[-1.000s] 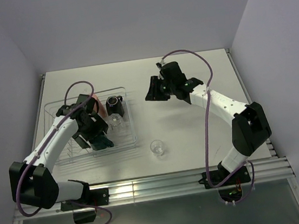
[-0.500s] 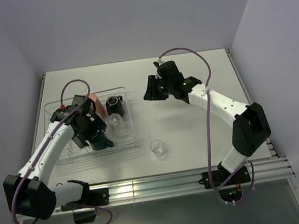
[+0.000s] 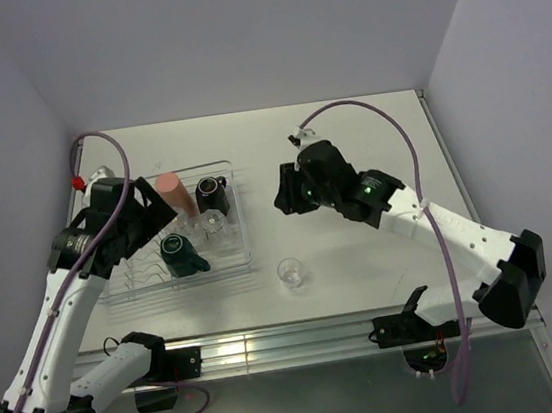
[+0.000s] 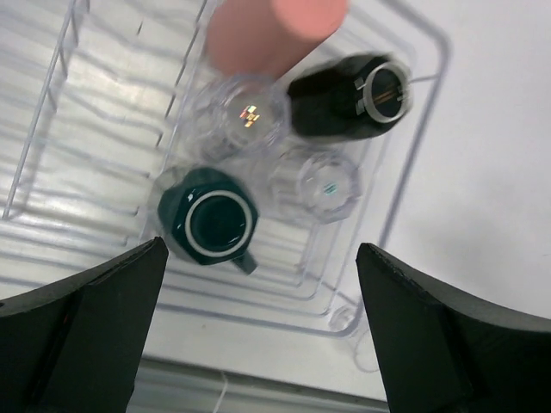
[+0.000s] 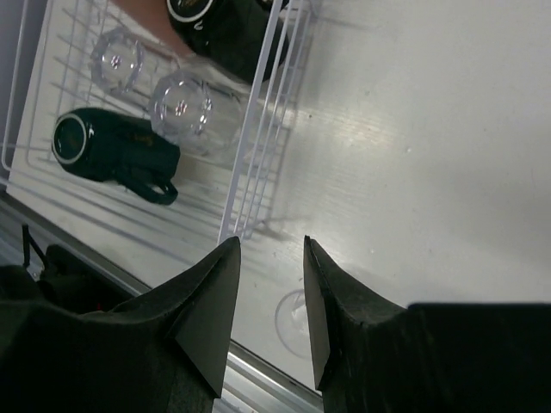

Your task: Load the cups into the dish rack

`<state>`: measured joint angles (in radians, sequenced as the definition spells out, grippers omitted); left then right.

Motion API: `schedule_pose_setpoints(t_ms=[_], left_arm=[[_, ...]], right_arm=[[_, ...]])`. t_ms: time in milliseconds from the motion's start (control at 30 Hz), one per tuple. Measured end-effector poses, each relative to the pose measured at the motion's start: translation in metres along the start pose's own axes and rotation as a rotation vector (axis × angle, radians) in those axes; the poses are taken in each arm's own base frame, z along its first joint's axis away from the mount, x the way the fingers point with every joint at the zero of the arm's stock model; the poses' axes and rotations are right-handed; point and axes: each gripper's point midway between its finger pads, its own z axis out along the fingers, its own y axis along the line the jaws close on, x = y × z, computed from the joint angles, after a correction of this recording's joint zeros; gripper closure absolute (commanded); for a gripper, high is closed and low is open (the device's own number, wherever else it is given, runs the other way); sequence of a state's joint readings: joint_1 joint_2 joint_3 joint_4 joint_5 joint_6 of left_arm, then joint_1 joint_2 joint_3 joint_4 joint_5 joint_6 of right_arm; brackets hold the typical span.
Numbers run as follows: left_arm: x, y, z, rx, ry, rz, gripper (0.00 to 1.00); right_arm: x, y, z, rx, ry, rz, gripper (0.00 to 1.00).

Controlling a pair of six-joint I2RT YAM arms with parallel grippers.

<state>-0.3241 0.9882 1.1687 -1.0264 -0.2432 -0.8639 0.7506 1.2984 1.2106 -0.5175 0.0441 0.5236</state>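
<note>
The clear dish rack point(image 3: 129, 281) point(image 4: 52, 129) point(image 5: 258, 155) lies at the left of the table. In it stand a salmon-orange cup point(image 3: 172, 191) point(image 4: 267, 30), a black mug point(image 3: 211, 188) point(image 4: 344, 95) point(image 5: 228, 26) and two clear tumblers point(image 4: 250, 116) point(image 4: 323, 185) point(image 5: 118, 56) point(image 5: 185, 107). A dark green mug point(image 3: 178, 252) point(image 4: 211, 224) point(image 5: 112, 155) lies there too. A third clear tumbler point(image 3: 290, 271) point(image 5: 293, 323) stands on the table right of the rack. My left gripper point(image 3: 152, 214) point(image 4: 263, 327) hangs wide open and empty above the rack. My right gripper point(image 3: 285, 189) point(image 5: 270, 243) hovers open and empty over the table, above the loose tumbler.
An aluminium rail point(image 3: 322, 337) runs along the near table edge. White walls close in the left, far and right sides. Purple cables point(image 3: 386, 117) loop above both arms.
My left gripper has risen from above the dark green mug and pulled back left. The mug stays in the rack. My right gripper has shifted slightly toward the near side.
</note>
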Motion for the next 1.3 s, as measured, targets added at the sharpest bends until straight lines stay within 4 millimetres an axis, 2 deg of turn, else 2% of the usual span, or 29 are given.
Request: schedule_pose_setpoints(t_ms=[133,300,467,567,733,1000,1300], left_arm=[[-0.028,-0.017,-0.026,0.108,-0.116,-0.014,0.01],[-0.052,-0.034,-0.047,0.19,-0.204,-0.012,0.01],[-0.066,-0.04,-0.065,0.238,-0.258,-0.006,0.01],[-0.072,-0.044,-0.071,0.255,-0.281,-0.006,0.01],[-0.073,-0.043,-0.071,0.248,-0.285,-0.003,0.01],[-0.074,-0.042,-0.07,0.241,-0.29,0.0,0.01],[-0.074,-0.041,-0.069,0.235,-0.293,0.001,0.01]], right_arm=[[0.033,0.007,-0.014,0.001,0.035,-0.047,0.57],[0.086,0.006,-0.01,0.052,0.131,-0.107,0.57],[0.121,0.008,-0.003,0.081,0.194,-0.148,0.57],[0.135,0.009,0.003,0.104,0.219,-0.168,0.57],[0.158,0.011,0.012,0.139,0.258,-0.209,0.57],[0.175,0.017,0.012,0.145,0.275,-0.232,0.58],[0.202,0.002,0.027,0.214,0.339,-0.268,0.62]])
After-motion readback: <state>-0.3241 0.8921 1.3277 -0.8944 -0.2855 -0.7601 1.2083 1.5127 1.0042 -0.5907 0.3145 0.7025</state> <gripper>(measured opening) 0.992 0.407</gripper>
